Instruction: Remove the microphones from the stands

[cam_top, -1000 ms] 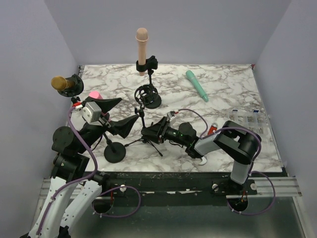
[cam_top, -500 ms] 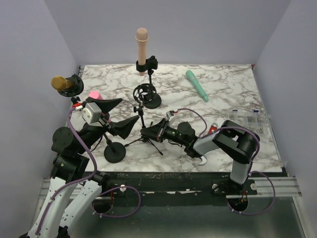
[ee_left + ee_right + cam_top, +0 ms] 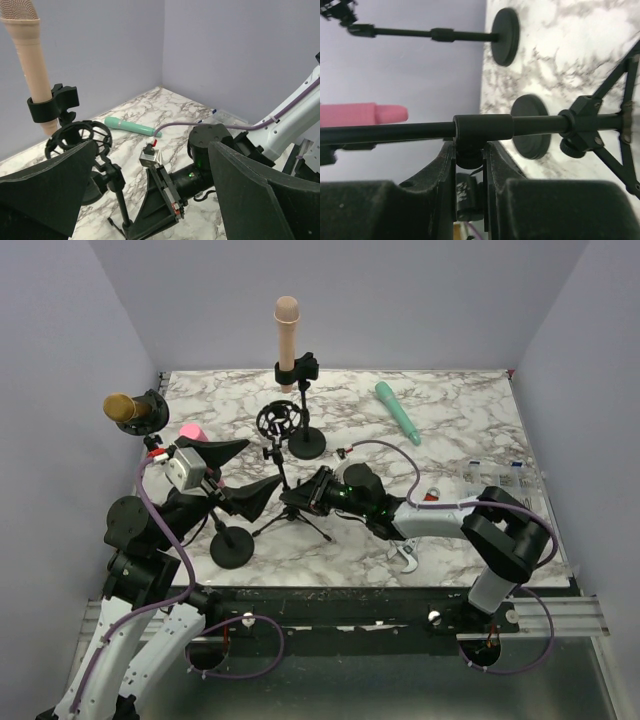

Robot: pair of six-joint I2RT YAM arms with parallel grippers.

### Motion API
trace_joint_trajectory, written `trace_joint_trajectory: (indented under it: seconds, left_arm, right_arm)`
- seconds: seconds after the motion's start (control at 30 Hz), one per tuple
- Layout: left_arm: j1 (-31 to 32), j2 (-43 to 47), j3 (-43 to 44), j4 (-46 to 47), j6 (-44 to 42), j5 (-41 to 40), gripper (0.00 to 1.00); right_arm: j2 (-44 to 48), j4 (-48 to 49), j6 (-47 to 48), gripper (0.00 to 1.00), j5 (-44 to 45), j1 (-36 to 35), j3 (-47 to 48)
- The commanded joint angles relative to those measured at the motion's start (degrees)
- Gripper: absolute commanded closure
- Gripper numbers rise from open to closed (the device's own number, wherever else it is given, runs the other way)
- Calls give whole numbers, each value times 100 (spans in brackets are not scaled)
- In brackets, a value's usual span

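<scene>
A beige microphone (image 3: 287, 328) stands upright in the clip of a round-based stand (image 3: 307, 443) at the back; it also shows in the left wrist view (image 3: 30, 70). A pink microphone (image 3: 192, 430) and a gold microphone (image 3: 122, 407) sit in stands at the left. My right gripper (image 3: 300, 498) is shut on the pole of a black tripod stand (image 3: 482, 127) that carries an empty shock mount (image 3: 278, 420). My left gripper (image 3: 243, 472) hangs open just left of that tripod, holding nothing; its wide fingers (image 3: 45, 185) frame the right gripper (image 3: 165, 195).
A green microphone (image 3: 398, 410) lies loose on the marble table (image 3: 470, 410) at the back right. A round stand base (image 3: 232, 550) sits near the front left. A clear plastic box lies by the right edge. Grey walls close in three sides.
My right gripper has shut on the tripod stand's pole and the right arm has reached further in. The stand's shock mount has swung to the left. The left arm has stayed still.
</scene>
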State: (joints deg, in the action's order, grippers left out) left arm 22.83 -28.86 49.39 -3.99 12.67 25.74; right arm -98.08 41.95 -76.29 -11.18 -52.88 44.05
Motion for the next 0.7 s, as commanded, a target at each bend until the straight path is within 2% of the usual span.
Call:
trace_joint_trajectory:
  seconds: [0.0,0.13,0.67]
  left_arm:
    - [54,96,168,-23,-35,102,1]
    - [64,132,172,-23,-36,86,1]
    - [99,67,176,-24,-27,98,1]
  right_arm:
    - [-217,-3636,1530,99,728,-38,365]
    - [-285,-4683,2036,99,1215,-38,703]
    - [49,-6415,4029,99,3459,-116,1509]
